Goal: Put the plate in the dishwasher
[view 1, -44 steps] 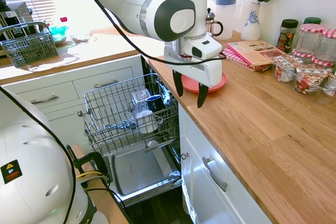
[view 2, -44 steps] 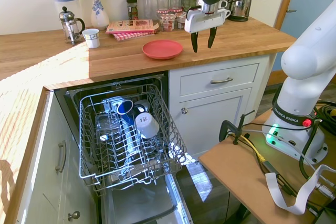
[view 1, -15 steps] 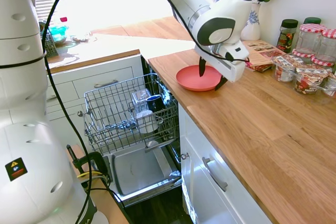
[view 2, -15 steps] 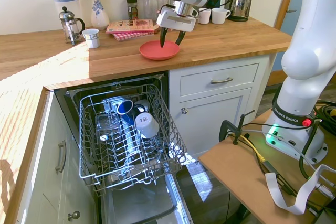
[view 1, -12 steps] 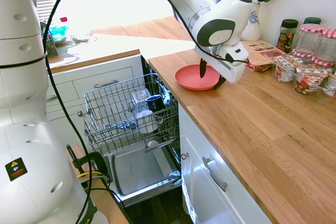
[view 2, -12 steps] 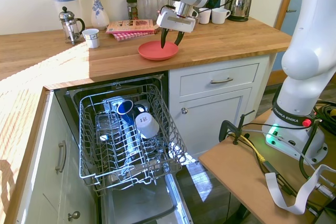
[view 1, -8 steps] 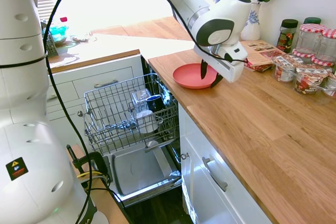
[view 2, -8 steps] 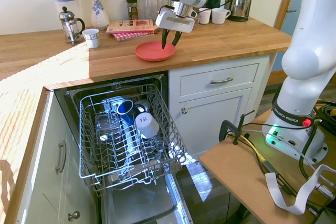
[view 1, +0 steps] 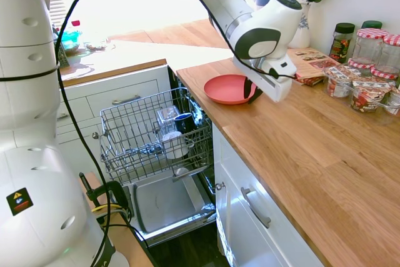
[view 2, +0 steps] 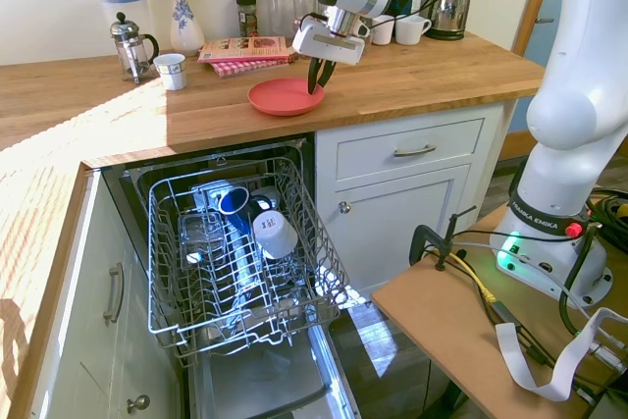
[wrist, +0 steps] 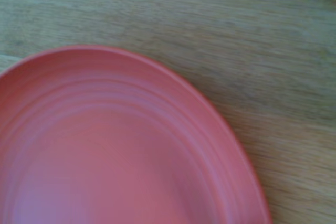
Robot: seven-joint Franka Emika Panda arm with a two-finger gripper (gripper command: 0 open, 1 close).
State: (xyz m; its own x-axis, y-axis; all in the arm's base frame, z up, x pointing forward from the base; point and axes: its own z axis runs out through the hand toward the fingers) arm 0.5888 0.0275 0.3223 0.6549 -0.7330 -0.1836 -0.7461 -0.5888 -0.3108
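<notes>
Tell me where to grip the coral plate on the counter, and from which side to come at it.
Grip the plate by its raised rim, on the side nearest the gripper. It lies flat on the worktop, too wide to span, so one finger should go inside the rim and one outside, coming from above at a tilt.

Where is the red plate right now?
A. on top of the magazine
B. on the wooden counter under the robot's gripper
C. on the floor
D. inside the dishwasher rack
B: the plate lies flat on the wooden counter, with the gripper at its rim.
</notes>
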